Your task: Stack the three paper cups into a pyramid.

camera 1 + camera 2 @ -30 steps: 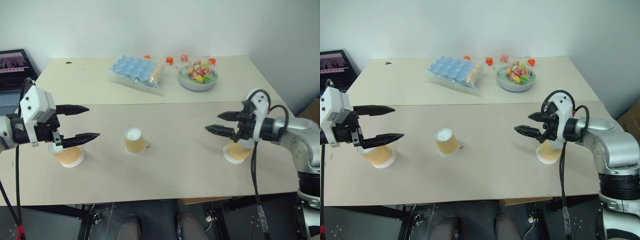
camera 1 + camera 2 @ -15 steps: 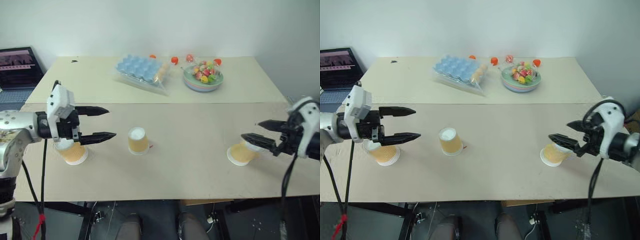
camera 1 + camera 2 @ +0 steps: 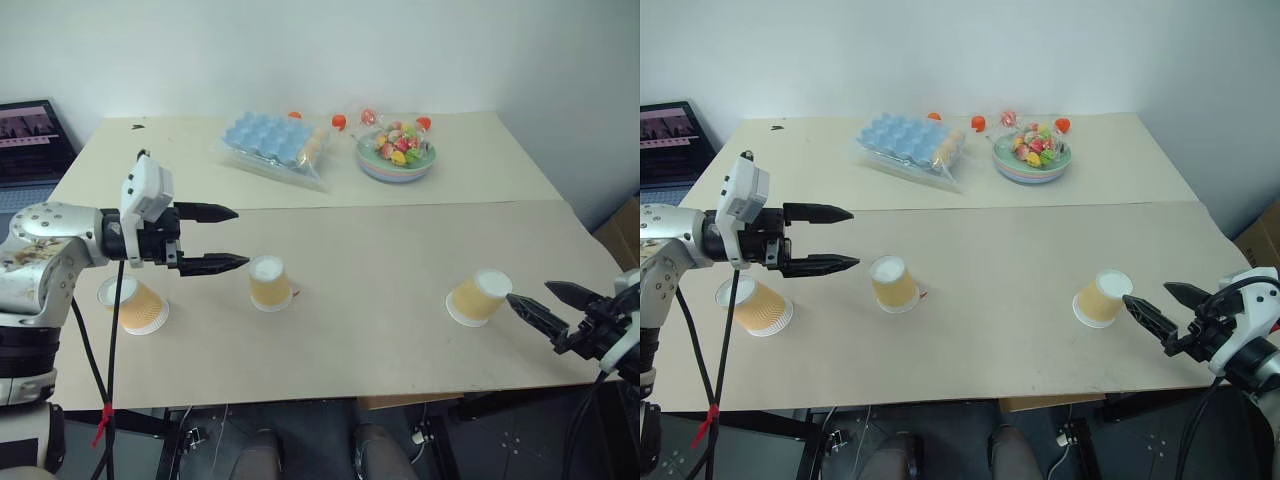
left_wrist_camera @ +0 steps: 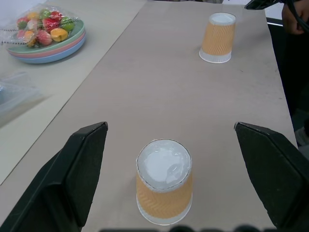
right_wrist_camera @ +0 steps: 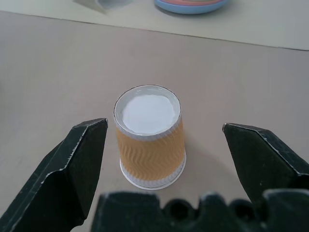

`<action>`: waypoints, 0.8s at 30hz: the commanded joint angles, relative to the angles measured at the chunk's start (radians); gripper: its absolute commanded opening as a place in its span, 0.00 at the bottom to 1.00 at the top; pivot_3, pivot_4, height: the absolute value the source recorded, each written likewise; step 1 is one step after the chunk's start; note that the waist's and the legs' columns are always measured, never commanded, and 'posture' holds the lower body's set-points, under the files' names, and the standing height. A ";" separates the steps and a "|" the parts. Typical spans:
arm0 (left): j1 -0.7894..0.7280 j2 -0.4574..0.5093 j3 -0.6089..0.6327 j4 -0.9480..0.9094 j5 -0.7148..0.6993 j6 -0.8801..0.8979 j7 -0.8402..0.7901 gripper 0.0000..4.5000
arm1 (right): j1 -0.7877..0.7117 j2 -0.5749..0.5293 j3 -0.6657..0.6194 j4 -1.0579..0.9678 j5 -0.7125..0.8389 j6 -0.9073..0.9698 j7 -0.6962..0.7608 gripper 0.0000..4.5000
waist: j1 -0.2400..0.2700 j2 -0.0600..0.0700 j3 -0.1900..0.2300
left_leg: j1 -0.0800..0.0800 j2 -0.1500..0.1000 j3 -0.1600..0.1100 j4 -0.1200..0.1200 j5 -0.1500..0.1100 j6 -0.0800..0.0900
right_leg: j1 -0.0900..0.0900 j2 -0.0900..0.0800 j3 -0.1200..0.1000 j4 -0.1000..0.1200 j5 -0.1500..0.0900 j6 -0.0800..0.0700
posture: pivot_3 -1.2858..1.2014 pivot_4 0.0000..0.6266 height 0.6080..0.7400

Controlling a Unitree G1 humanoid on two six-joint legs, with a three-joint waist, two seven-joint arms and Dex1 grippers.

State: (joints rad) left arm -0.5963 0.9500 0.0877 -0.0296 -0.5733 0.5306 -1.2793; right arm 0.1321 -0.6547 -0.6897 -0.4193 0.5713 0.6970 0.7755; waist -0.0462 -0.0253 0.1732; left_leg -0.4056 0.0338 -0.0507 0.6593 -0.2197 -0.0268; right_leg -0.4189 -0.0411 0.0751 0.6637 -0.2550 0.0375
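Three paper cups stand upside down and apart along the near half of the table: a left cup (image 3: 133, 305), a middle cup (image 3: 269, 283) and a right cup (image 3: 479, 297). My left gripper (image 3: 241, 237) is open and level, hovering just left of the middle cup, past the left cup. The left wrist view has the middle cup (image 4: 164, 181) between its spread fingers and the right cup (image 4: 218, 37) far beyond. My right gripper (image 3: 529, 292) is open, low by the table's front right edge, pointing at the right cup (image 5: 149, 137) without touching it.
At the back of the table lie a blue egg tray in a clear bag (image 3: 275, 140) and a pastel bowl of candies (image 3: 397, 160), with small orange sweets (image 3: 339, 121) beside them. A laptop (image 3: 35, 130) sits off the table's far left.
My right gripper drew back to the right and down, from over the right cup to beside it, uncovering it. My left gripper moved right, from over the left cup toward the middle one.
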 commanded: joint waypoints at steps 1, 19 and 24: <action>-0.035 0.010 0.010 -0.016 -0.006 0.018 -0.003 1.00 | -0.009 0.022 0.038 -0.011 -0.004 -0.065 -0.029 0.99 | 0.001 0.000 0.000 | 0.000 0.000 0.000 0.000 0.000 0.000 | 0.000 0.000 0.000 0.000 0.000 0.000 | 0.52 0.24 1.00; -0.009 0.036 0.067 -0.110 -0.043 0.089 0.026 1.00 | -0.141 0.008 0.227 0.109 -0.054 -0.152 -0.082 0.99 | 0.003 0.000 0.000 | -0.001 0.000 0.000 0.000 0.000 0.000 | 0.000 0.000 0.000 0.000 0.000 0.000 | 0.52 0.24 1.00; -0.013 0.036 0.071 -0.124 -0.046 0.104 0.033 1.00 | -0.154 0.008 0.259 0.126 -0.068 -0.170 -0.085 0.99 | 0.003 0.000 0.000 | -0.001 0.000 0.000 0.000 0.000 0.000 | 0.000 0.000 0.000 0.000 0.000 0.000 | 0.52 0.24 1.00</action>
State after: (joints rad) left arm -0.5958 0.9684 0.1235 -0.1276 -0.5977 0.6317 -1.2523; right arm -0.0045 -0.6314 -0.4255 -0.2838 0.5099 0.5621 0.6939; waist -0.0430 -0.0253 0.1733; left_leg -0.4062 0.0337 -0.0510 0.6594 -0.2197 -0.0268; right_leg -0.4193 -0.0411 0.0751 0.6638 -0.2549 0.0374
